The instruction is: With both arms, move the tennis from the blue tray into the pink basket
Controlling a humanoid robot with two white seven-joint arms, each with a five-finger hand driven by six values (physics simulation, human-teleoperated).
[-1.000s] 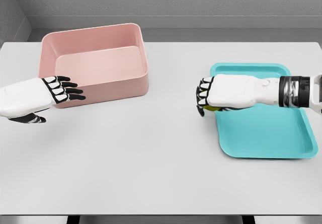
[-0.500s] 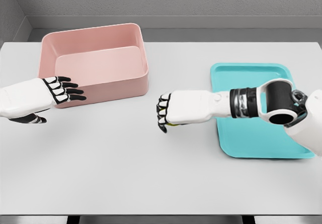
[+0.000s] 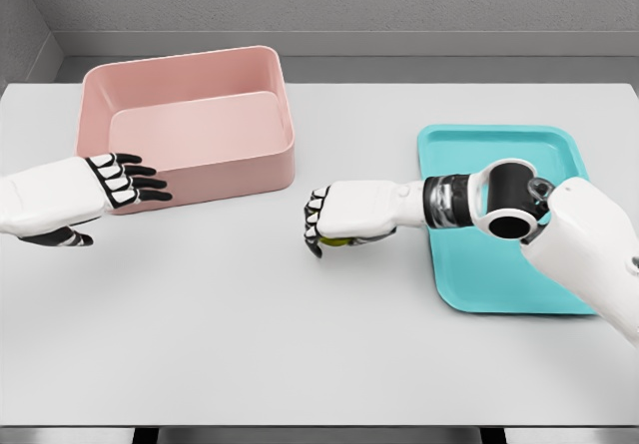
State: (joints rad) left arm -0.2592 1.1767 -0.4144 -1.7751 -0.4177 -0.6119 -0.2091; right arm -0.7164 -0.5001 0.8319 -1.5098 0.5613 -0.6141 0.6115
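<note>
A: What is held in the right hand (image 3: pixel 334 222)?

B: The tennis ball (image 3: pixel 337 238) is gripped there. The fingers are curled tight around it, and only a bit of yellow-green can be seen under the palm.

A: Where has the ball been taken?

B: It has been lifted out of the blue tray (image 3: pixel 499 284) and carried over the bare table (image 3: pixel 300 344). A second ago the hand was seen at the tray's left edge. Now it is found out in the middle, between the tray and the pink basket (image 3: pixel 190 125), and a little more ground has been covered in the last half second.

A: And the left hand (image 3: pixel 110 183)?

B: It has been kept in the same spot, just in front of the basket's near wall. Its fingers are stretched out flat, and nothing is held.

A: So what is meant by all that?

B: The picking up looks done. A hand-over to the waiting left hand is probably needed next, since both arms are asked for. The basket is not yet reached.
</note>
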